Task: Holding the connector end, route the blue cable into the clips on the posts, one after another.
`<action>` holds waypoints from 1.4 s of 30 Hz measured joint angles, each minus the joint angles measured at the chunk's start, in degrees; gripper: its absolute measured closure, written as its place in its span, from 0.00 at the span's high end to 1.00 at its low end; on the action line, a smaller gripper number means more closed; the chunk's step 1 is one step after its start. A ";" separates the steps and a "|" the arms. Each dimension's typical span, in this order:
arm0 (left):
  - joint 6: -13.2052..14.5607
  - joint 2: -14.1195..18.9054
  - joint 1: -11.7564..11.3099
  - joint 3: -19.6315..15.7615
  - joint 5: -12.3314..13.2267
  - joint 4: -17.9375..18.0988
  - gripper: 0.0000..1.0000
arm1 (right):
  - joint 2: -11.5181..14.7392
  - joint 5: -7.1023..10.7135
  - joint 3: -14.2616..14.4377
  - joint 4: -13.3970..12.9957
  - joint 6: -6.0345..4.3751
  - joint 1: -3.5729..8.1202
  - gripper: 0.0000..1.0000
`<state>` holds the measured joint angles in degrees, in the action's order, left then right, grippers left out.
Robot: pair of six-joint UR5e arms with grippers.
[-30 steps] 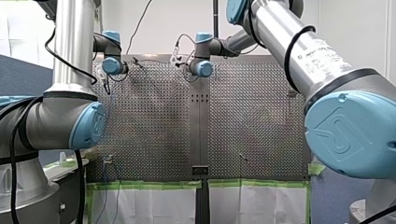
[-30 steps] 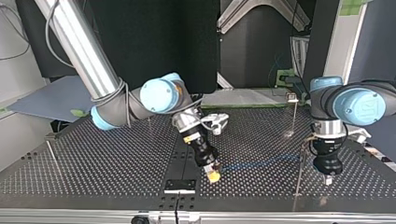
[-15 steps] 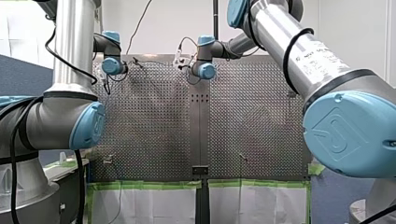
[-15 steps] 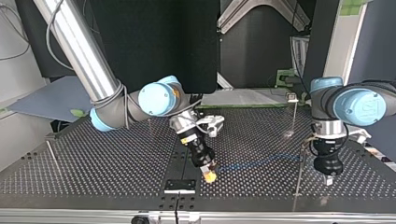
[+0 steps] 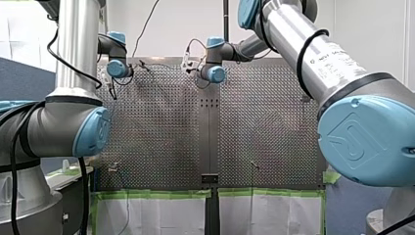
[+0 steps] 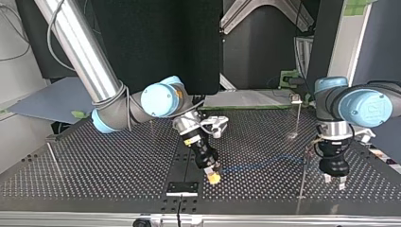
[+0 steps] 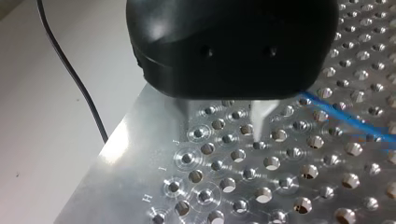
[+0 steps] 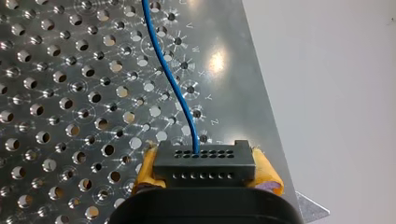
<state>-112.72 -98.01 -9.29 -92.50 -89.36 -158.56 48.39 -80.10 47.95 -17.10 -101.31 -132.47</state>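
**Connector pinched in the yellow pads, blue cable strung out across the table**

Going across the top view from its left, a thin post (image 6: 52, 158) is standing alone near the edge of the perforated table (image 6: 94, 175). Around the middle, my right gripper (image 6: 213, 177) is tilting down toward the table. Its wrist view is showing it clamping the black connector (image 8: 204, 163), with a yellow pad (image 8: 145, 169) pressing on each end. The connector is showing two rows of small holes. The blue cable (image 8: 173, 79) is coming out of the upper row and curving away over the table. Stamped letters (image 8: 205, 84) along the table edge are reading W, X, Y, Z.

Further right in the top view, the cable is running low toward a second thin post (image 6: 302, 182) just beside my left gripper (image 6: 334, 180). I can't tell if it's sitting in any clip. A third post (image 6: 299, 118), carrying a small clip (image 6: 296, 99), is standing farther back. My left gripper is pointing straight down, with its fingers spread apart and gripping nothing. Its wrist view is showing a metal finger (image 7: 259, 119) hanging close over the holes and the cable passing beside it. Edge marks (image 7: 147, 198) there are reading H, I, J.

In the front view, a printed label (image 5: 334, 58) is showing on my right arm (image 5: 293, 34), but it's too blurry to read.
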 joint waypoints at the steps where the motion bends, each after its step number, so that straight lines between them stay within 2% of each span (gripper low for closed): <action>1: -0.11 0.08 0.02 0.00 -0.29 -0.36 1.00 | 0.00 0.04 -0.03 0.07 0.00 0.01 0.00; 10: -0.99 1.76 0.45 0.01 -2.81 -4.50 1.00 | 0.00 0.12 -0.06 0.71 -0.13 0.06 0.00; 16: -1.22 2.17 1.01 0.01 -3.46 -7.69 1.00 | 0.01 0.12 -0.07 1.12 -0.29 -0.06 0.00; 26: -0.23 2.75 2.61 -0.02 -7.98 -13.47 1.00 | 0.05 0.07 -0.05 1.81 -0.38 -0.29 0.00; 31: -0.64 3.23 3.07 -0.55 -8.26 -16.14 1.00 | 0.06 0.03 -0.05 2.16 -0.29 -0.53 0.00; 35: -2.03 5.20 3.61 -2.58 -8.13 -18.58 1.00 | 0.07 0.03 -0.06 2.22 -0.18 -0.71 0.00; 42: -2.83 8.80 4.76 -6.39 -6.99 -22.72 1.00 | 0.08 0.02 -0.08 2.56 -0.15 -0.91 0.00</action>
<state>-115.55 -89.21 -4.53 -98.90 -96.35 -181.28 48.47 -80.08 47.87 -14.54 -101.46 -133.38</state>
